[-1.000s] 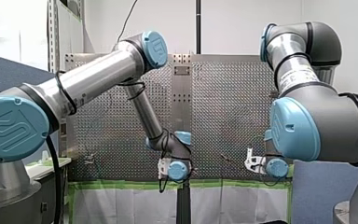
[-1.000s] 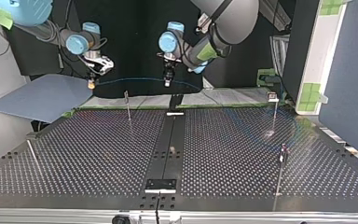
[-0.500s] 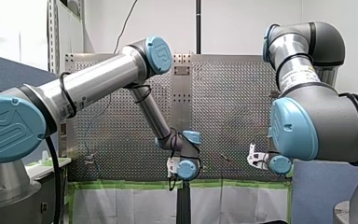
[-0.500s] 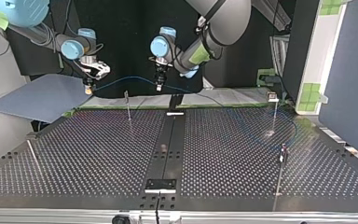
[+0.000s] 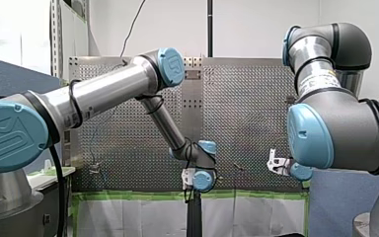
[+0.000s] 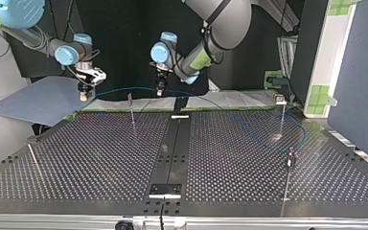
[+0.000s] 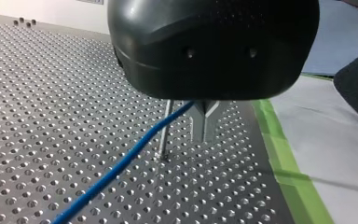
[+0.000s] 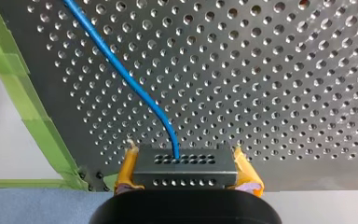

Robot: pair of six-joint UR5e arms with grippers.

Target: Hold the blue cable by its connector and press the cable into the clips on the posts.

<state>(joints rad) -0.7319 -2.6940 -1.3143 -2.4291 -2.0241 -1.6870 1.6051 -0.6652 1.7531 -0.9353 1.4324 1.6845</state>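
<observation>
Above the table (image 6: 100, 158), right gripper (image 8: 184, 158) pinches connector (image 8: 185, 175) between yellow pads (image 8: 127, 169); left gripper (image 7: 204, 136) clamps cable (image 7: 121, 163); shoulder cap (image 5: 10, 136) shows embossed logo.

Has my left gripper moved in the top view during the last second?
Yes. My left gripper has shifted toward the view's left, nearer the post there.

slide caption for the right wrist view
Yellow-padded right gripper clamps the connector, blue cable trailing over the perforated table.
</observation>
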